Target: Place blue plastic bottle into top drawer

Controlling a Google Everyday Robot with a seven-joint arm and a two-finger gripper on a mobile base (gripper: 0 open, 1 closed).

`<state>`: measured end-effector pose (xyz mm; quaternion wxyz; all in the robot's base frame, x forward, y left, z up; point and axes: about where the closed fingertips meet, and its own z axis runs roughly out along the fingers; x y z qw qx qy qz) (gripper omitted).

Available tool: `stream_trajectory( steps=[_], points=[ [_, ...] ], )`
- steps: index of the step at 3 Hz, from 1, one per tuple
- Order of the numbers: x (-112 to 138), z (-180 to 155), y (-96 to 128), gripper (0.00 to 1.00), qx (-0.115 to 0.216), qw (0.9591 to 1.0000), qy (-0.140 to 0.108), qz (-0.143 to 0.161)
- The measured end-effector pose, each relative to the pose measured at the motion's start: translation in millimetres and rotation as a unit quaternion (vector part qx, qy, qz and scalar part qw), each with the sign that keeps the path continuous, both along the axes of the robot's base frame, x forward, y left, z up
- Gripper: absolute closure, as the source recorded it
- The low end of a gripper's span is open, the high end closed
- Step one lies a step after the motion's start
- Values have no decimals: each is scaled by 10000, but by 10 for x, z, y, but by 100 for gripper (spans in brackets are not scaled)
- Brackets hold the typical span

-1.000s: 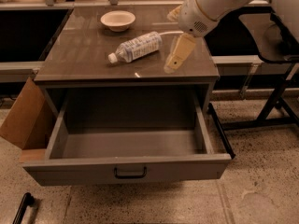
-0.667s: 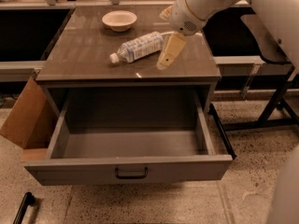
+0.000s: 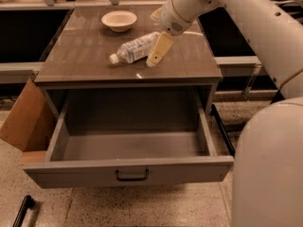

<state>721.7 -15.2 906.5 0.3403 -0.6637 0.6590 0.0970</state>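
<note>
The blue plastic bottle (image 3: 136,48) lies on its side on the cabinet top, white cap pointing front left. My gripper (image 3: 153,59) hangs from the cream arm just right of the bottle's base, close to or touching it, low over the top. The top drawer (image 3: 128,170) is pulled fully out below. Its grey inside holds nothing and its dark handle (image 3: 131,176) sits at the centre of the front panel.
A cream bowl (image 3: 119,20) stands at the back of the cabinet top (image 3: 85,56). A cardboard flap (image 3: 23,119) leans against the cabinet's left side. Dark metal frames stand to the right. My arm's large white casing fills the right foreground.
My gripper has moved left across the cabinet top, from well right of the bottle to right beside its base. The bottle and drawer have not moved.
</note>
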Motion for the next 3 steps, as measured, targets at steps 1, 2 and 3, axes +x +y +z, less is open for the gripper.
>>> stream_trajectory(
  steps=[1,2,3],
  points=[
    [125,-136,136,0,0,9999,137,63],
    [221,-214,234,0,-46,9997,212,139],
    [304,-302,324,0,-111,9991,331,240]
  ],
)
